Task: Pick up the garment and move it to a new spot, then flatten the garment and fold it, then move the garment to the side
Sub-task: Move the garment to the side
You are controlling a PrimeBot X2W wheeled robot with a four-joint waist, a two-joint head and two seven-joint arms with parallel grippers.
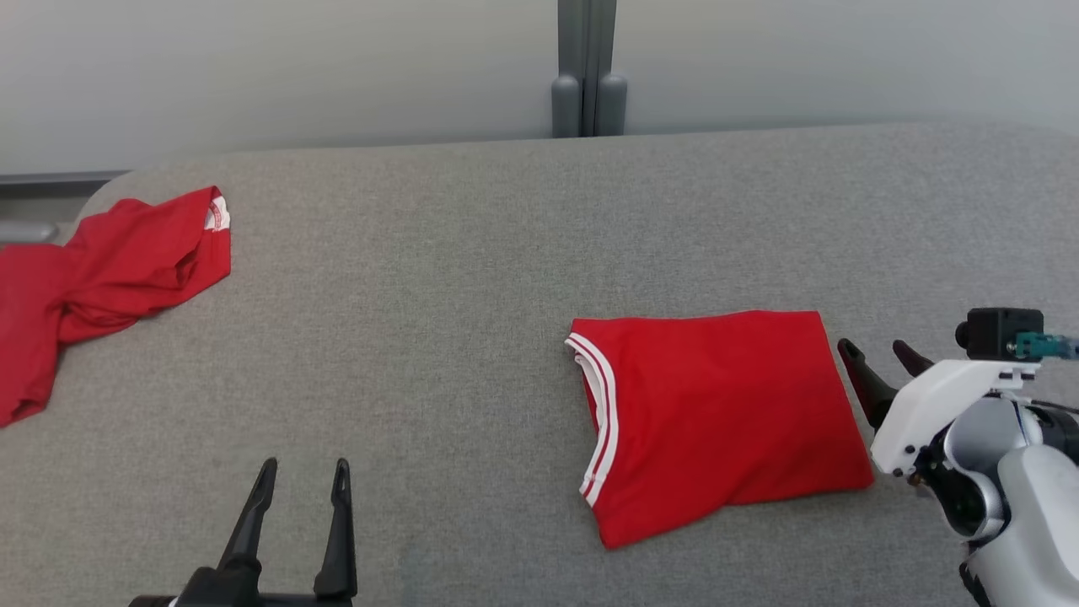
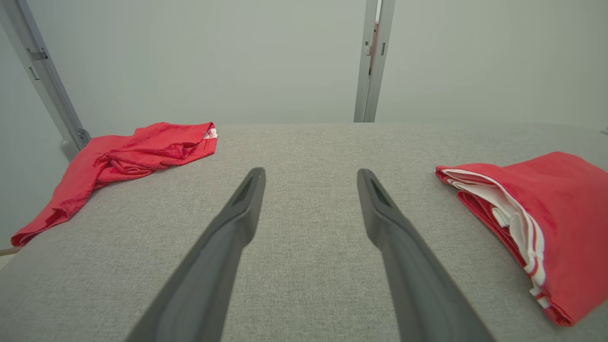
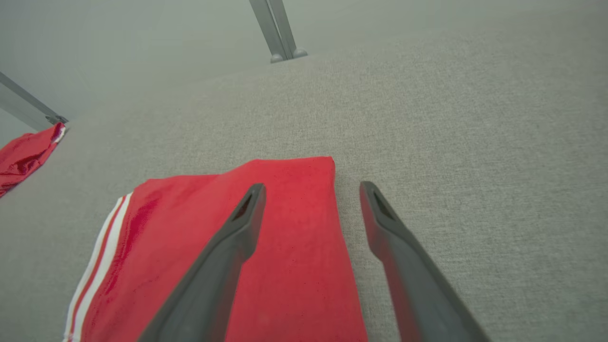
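Garment (image 1: 716, 413) lies folded into a neat red rectangle on the grey table (image 1: 472, 253). Its edge sits just beside the right gripper (image 1: 870, 346), partly under one finger of that spread, empty pair. Flattening and folding look done, and what seems left is the move to the side. The left gripper (image 1: 305, 464) hangs spread and empty too, with the folded piece well off to the right of its fingers. Count: two red garments, this one and a crumpled one (image 1: 110, 270) far beyond the left fingers, and two grippers.
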